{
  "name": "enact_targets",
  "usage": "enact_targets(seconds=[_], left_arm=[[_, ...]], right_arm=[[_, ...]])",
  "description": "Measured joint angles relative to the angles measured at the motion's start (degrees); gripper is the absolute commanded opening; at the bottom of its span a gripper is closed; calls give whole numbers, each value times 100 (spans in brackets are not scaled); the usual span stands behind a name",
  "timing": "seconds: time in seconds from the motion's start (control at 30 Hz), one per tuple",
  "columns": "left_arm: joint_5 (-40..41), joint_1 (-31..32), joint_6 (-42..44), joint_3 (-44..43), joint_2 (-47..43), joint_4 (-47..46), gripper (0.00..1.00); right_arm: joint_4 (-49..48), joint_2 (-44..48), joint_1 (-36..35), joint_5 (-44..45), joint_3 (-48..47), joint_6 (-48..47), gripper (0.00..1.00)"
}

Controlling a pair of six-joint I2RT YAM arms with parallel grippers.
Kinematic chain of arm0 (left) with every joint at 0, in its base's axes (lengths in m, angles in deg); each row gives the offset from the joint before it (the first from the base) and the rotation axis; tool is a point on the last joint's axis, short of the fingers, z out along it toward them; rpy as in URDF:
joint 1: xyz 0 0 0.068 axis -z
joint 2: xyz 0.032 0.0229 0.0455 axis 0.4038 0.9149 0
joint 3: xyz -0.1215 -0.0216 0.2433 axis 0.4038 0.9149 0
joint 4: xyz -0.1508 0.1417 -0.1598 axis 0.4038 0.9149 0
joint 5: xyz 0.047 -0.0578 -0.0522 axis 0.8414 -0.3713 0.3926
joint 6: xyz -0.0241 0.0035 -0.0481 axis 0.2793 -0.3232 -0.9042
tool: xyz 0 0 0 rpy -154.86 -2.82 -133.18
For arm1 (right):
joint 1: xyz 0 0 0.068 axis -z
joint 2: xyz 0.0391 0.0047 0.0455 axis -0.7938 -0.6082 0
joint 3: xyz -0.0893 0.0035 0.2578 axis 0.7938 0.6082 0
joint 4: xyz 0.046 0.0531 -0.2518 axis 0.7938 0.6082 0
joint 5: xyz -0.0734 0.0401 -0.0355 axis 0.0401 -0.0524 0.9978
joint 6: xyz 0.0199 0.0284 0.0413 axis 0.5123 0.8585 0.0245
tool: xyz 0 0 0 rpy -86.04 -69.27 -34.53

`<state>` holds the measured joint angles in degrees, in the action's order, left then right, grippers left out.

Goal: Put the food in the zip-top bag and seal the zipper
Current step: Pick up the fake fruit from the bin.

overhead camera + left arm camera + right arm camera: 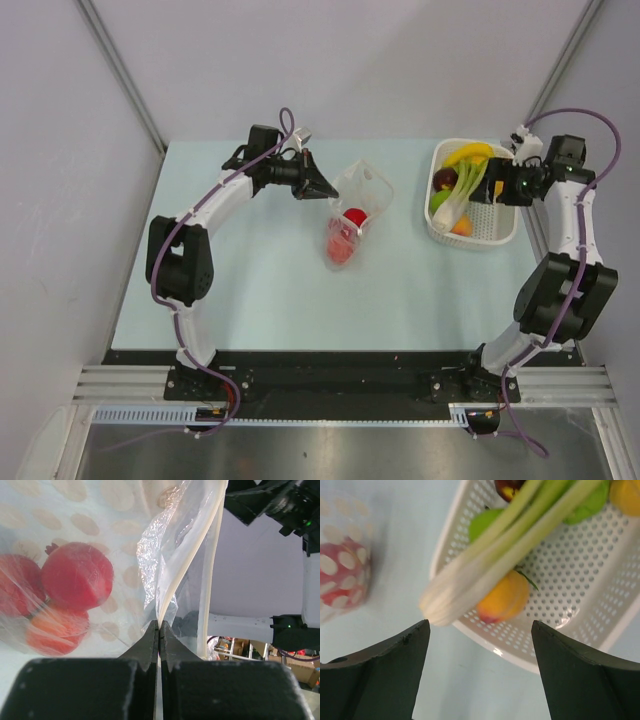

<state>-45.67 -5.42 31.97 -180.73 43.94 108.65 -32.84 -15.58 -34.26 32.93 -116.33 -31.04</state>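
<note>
Top external: zip-top bag (357,205) lies on the desk (260,290), well to the left of the basket (500,236). Clear crinkly film with a white dot grid. Food (350,225) is inside it: glossy round red and orange pieces, bunched at the end nearer the arm bases. Left wrist: left pincer (159,630) is clenched on the bag's mouth edge, fingers meeting with film pinched between them. Zipper (214,555) is a whitish strip running up from there, its two tracks apart, so the mouth is unsealed. Red fruit (77,575) sits above an orange fruit (55,627) behind the film. Right wrist: right pincer (480,645) is released, nothing between the fingers, hovering above the basket, where a pale green stalk (495,555) lies across a yellow-orange fruit (506,597)
</note>
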Motion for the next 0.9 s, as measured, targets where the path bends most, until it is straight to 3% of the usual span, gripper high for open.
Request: enact_targets(seconds=[0.33,0.9], left_arm=[[4,-2,2,0,0,4,0],[52,-4,160,0,0,216,0]], right_arm=[[527,-778,105,466,358,-1172,83],[-507,-1497,-407,680,758,-929,98]])
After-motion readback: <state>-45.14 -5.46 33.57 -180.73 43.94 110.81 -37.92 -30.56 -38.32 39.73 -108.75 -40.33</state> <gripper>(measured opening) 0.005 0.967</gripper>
